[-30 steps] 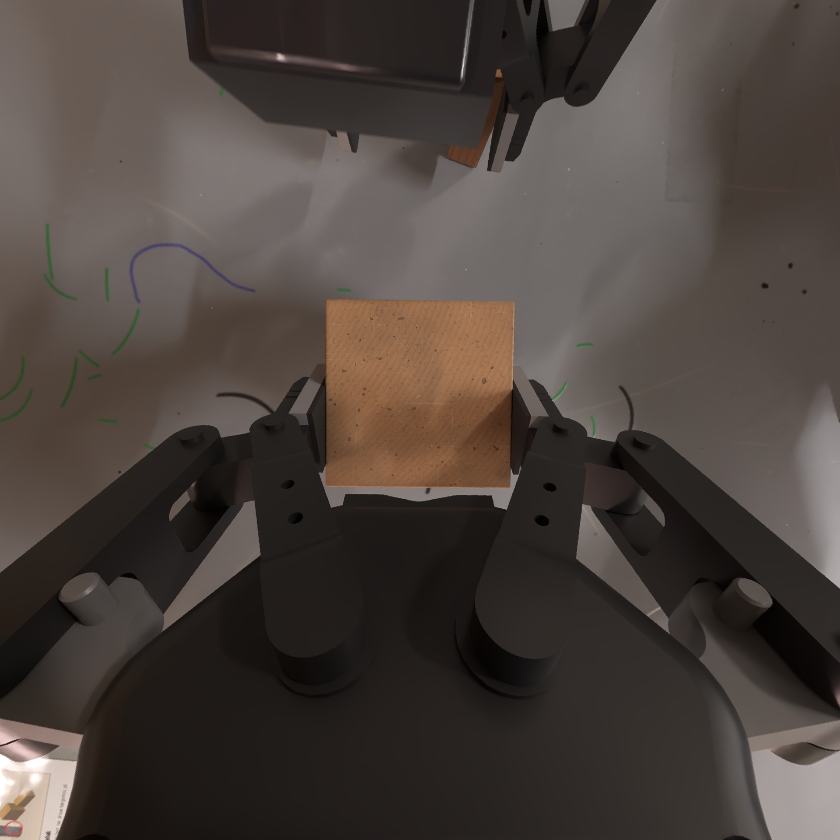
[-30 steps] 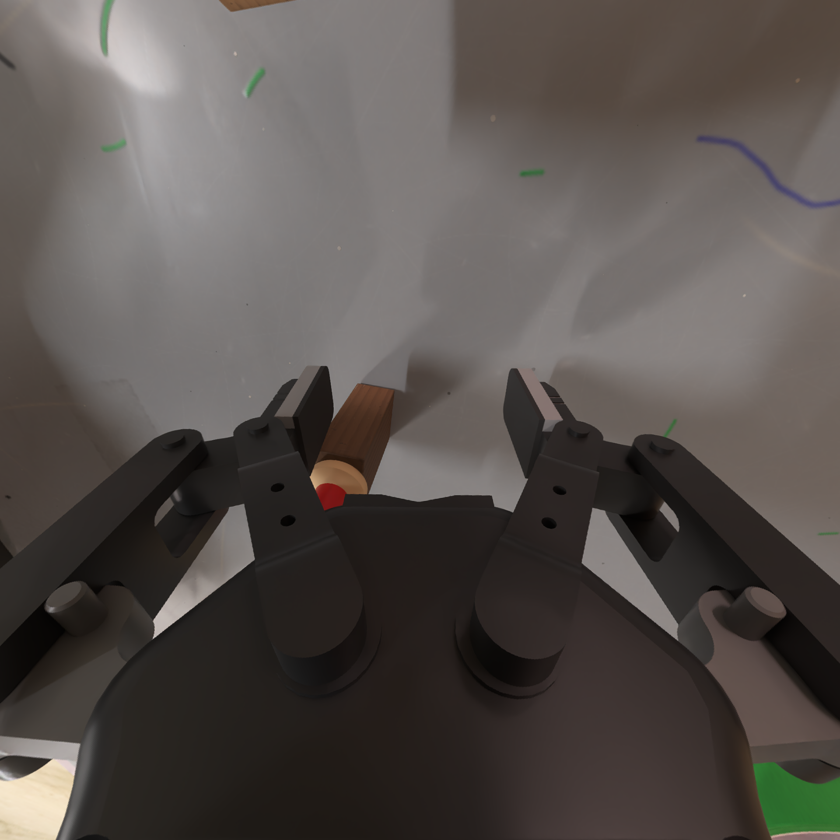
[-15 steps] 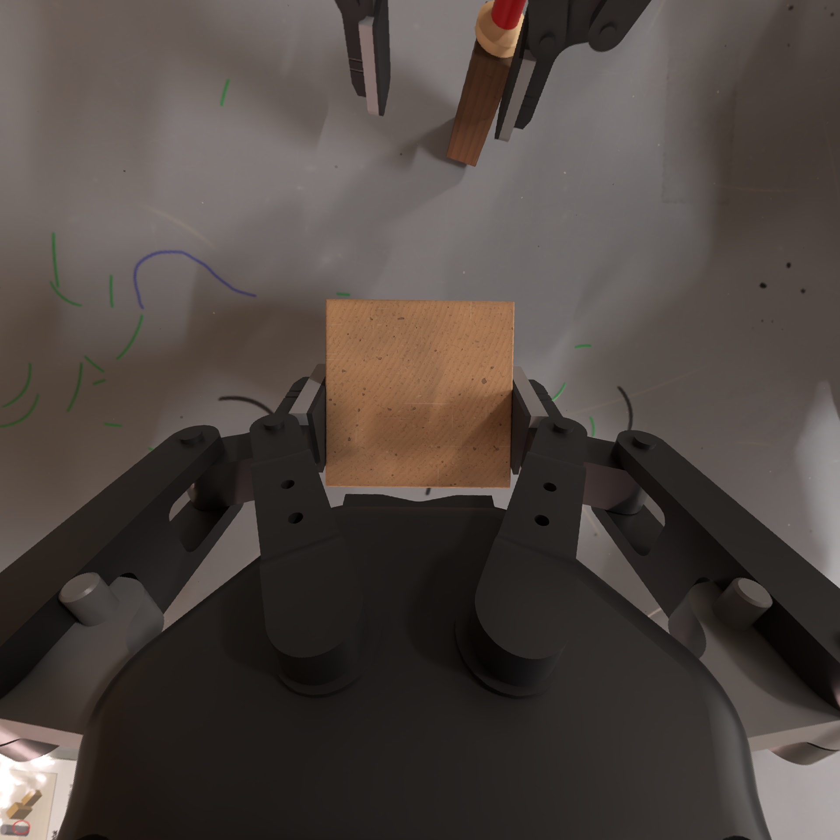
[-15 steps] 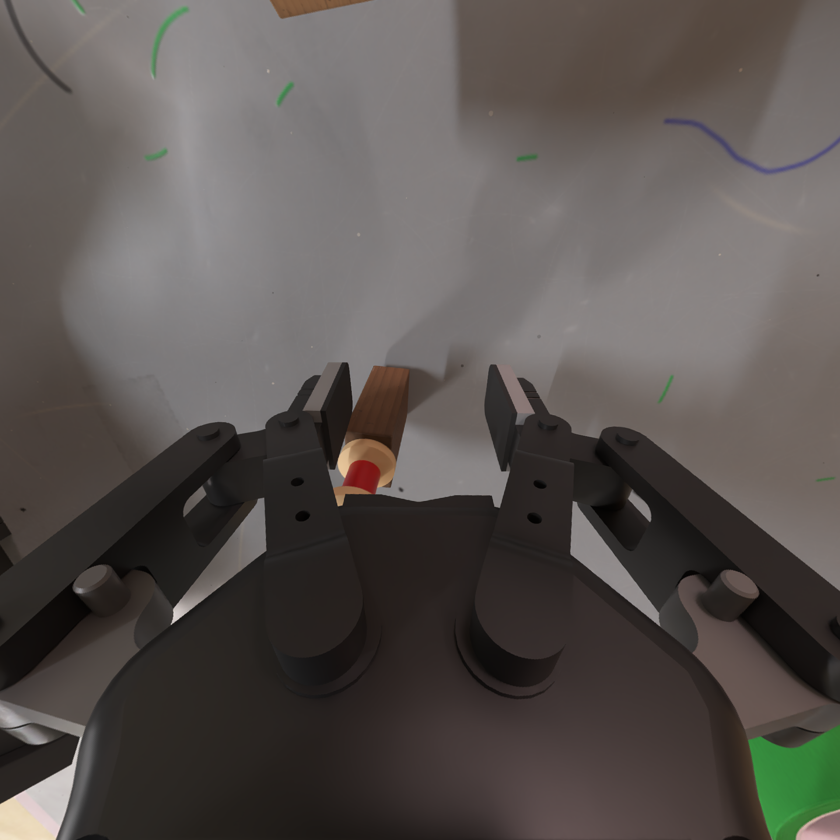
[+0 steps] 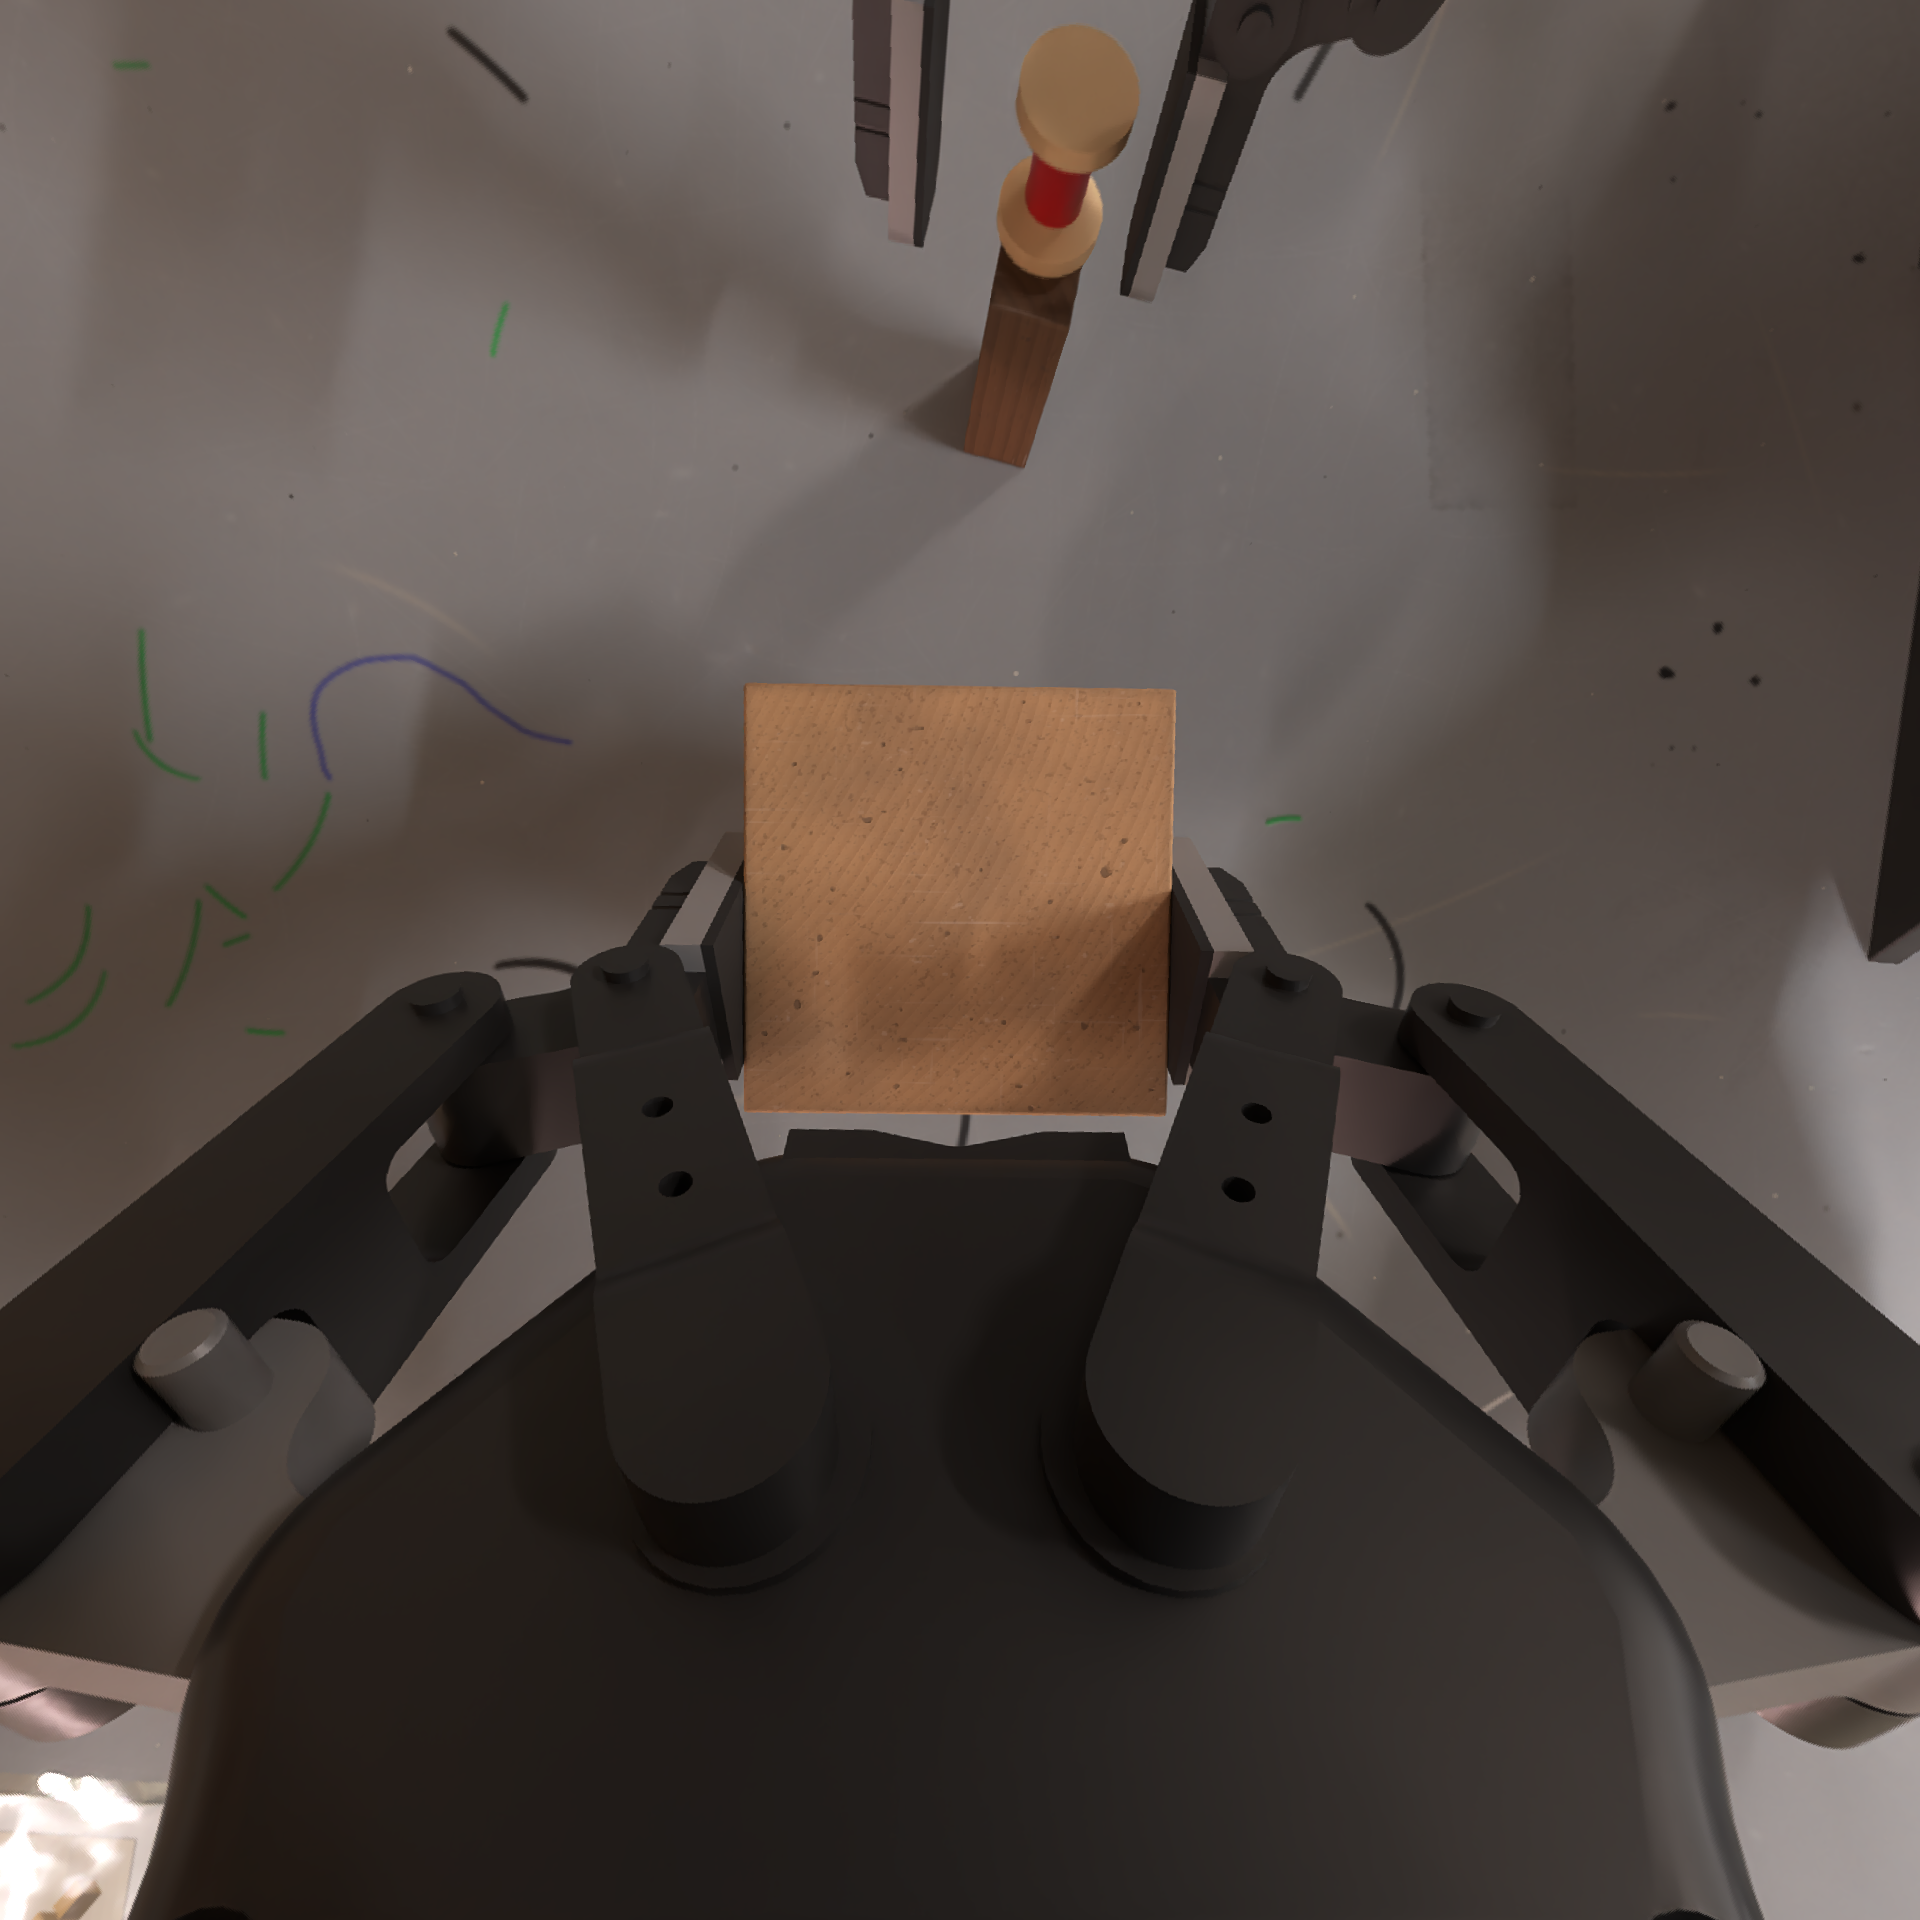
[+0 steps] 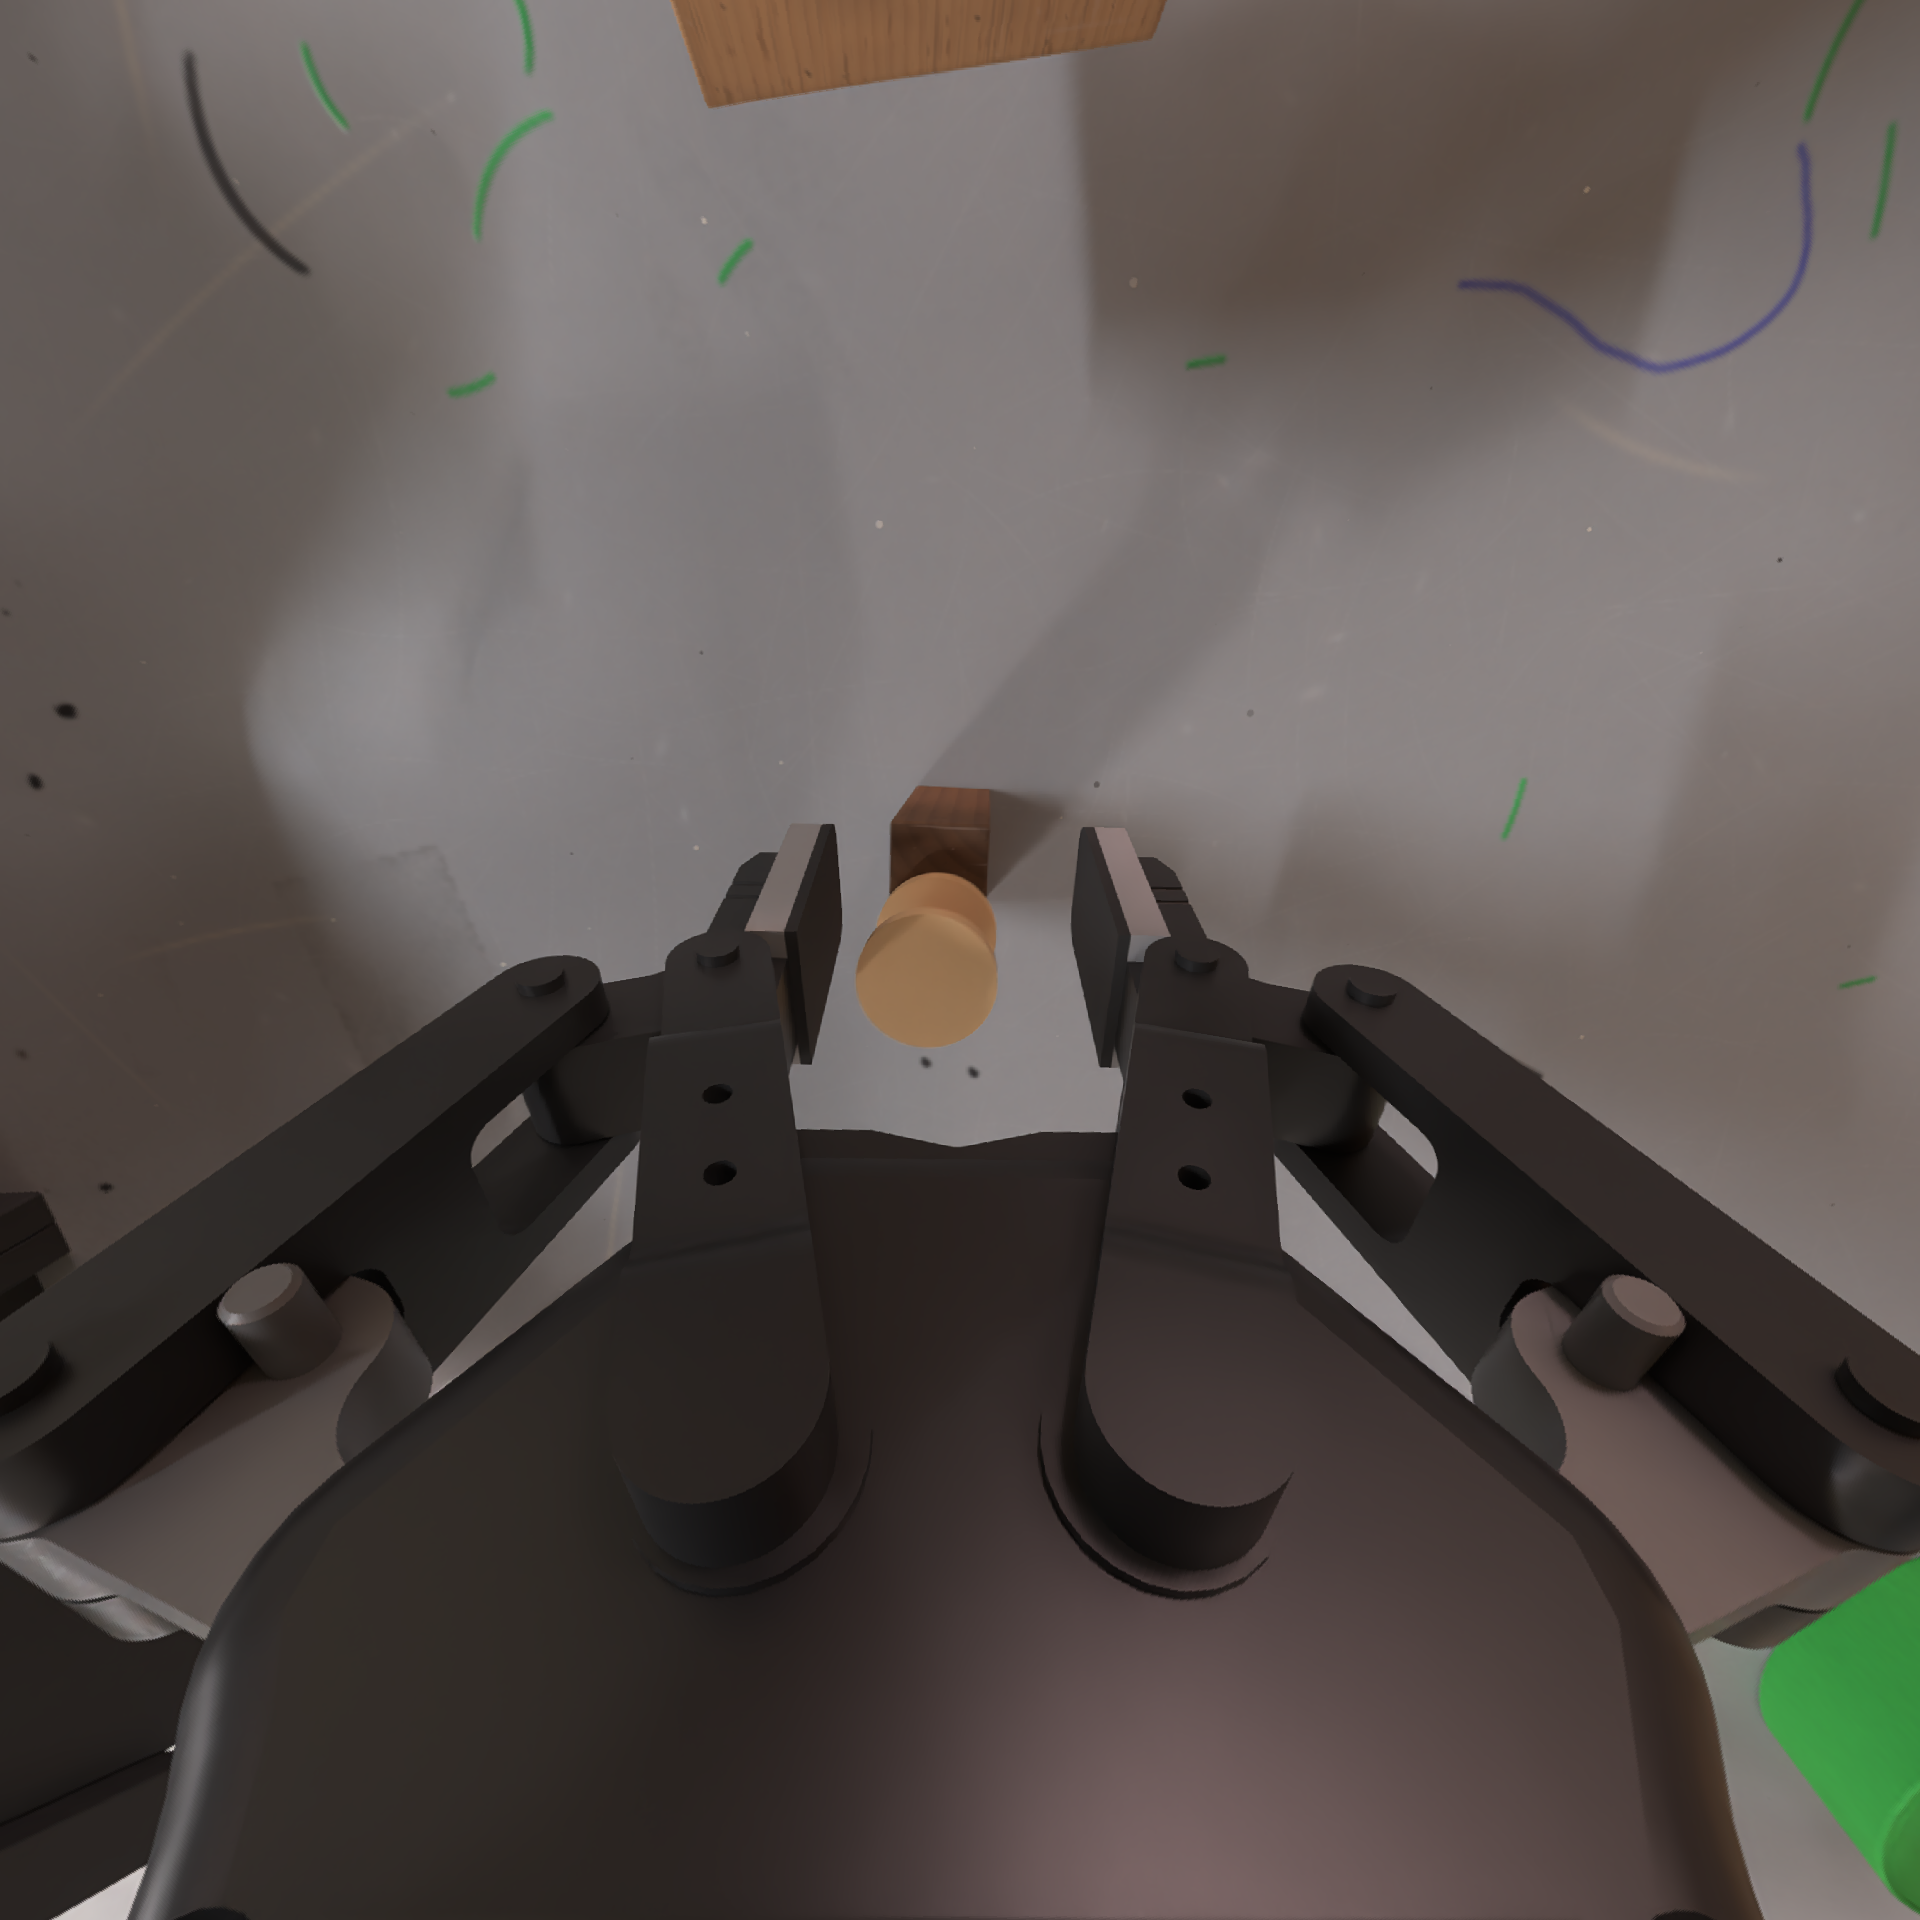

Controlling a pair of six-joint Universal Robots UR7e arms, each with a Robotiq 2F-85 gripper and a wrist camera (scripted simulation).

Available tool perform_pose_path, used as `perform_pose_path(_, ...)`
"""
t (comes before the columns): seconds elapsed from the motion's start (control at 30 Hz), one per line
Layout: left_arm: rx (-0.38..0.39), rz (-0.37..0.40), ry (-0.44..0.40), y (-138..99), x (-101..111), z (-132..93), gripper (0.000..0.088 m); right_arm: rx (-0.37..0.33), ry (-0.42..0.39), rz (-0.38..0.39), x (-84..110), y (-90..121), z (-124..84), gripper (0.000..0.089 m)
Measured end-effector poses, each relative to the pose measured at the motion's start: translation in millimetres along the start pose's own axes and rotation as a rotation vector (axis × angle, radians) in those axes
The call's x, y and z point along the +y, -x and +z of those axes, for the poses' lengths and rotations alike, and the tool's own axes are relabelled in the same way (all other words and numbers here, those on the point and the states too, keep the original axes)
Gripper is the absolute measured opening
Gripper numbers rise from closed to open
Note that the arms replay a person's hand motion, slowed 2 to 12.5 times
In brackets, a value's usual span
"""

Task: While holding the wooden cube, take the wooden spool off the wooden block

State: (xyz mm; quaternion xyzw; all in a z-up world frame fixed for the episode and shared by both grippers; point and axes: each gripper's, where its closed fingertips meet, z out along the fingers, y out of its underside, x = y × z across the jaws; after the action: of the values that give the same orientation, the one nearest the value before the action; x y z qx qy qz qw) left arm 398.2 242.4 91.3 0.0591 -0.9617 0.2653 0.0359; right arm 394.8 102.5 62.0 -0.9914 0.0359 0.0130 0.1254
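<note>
My left gripper (image 5: 958, 925) is shut on the light wooden cube (image 5: 958, 894) and holds it above the grey table. The cube's edge shows at the top of the right wrist view (image 6: 914, 47). The wooden spool (image 5: 1060, 156), tan ends with a red core, stands upright on the dark wooden block (image 5: 1016, 374). My right gripper (image 6: 956, 935) is open, its fingers on either side of the spool (image 6: 927, 971), not touching it. The block (image 6: 940, 847) shows just beyond the spool. The right gripper's fingers (image 5: 899, 135) hang at the top of the left wrist view.
The grey table (image 5: 1455, 623) bears green, blue and black scribble marks. A green object (image 6: 1849, 1714) lies at the lower right of the right wrist view. A dark edge (image 5: 1896, 831) stands at the right of the left wrist view.
My right gripper has shifted sideways, so the spool now sits centred between its open fingers instead of beside the left finger. My left gripper still holds the cube.
</note>
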Motion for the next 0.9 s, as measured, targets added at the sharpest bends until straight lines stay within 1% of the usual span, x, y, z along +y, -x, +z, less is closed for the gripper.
perform_pose_path(0.03, 0.001, 0.004, -0.006, -0.7, -1.2, -0.8, 0.0601, -0.001, -0.010, 0.005, 0.2, 1.5, -1.9, 0.0396)
perform_pose_path(0.07, 0.001, 0.009, -0.012, -1.5, -2.5, -1.8, 0.0601, -0.002, -0.022, 0.010, 0.4, 3.0, -4.0, 0.0364)
perform_pose_path(0.13, -0.001, 0.020, -0.025, -2.7, -5.2, -4.1, 0.0601, 0.000, -0.052, 0.025, -0.4, 5.5, -8.4, 0.0258)
perform_pose_path(0.17, -0.002, 0.026, -0.033, -3.4, -6.7, -5.5, 0.0601, 0.007, -0.065, 0.033, -0.1, 5.4, -10.4, 0.0222)
perform_pose_path(0.3, -0.016, 0.044, -0.072, -4.6, -14.1, -12.2, 0.0601, 0.050, -0.093, 0.066, 7.2, 1.7, -16.4, 0.0222)
perform_pose_path(0.47, -0.030, 0.053, -0.108, -5.5, -20.1, -20.0, 0.0601, 0.042, -0.137, 0.103, 12.4, 5.8, -19.8, 0.0222)
perform_pose_path(0.63, -0.043, 0.054, -0.111, -4.5, -19.4, -23.6, 0.0601, 0.045, -0.126, 0.122, 21.9, 9.5, -18.3, 0.0222)
perform_pose_path(0.77, -0.046, 0.050, -0.112, -3.7, -19.2, -24.3, 0.0601, 0.043, -0.138, 0.132, 23.2, 12.5, -18.0, 0.0222)
perform_pose_path(0.9, -0.049, 0.049, -0.103, -2.9, -17.9, -22.9, 0.0601, 0.053, -0.142, 0.125, 22.5, 14.8, -19.8, 0.0222)
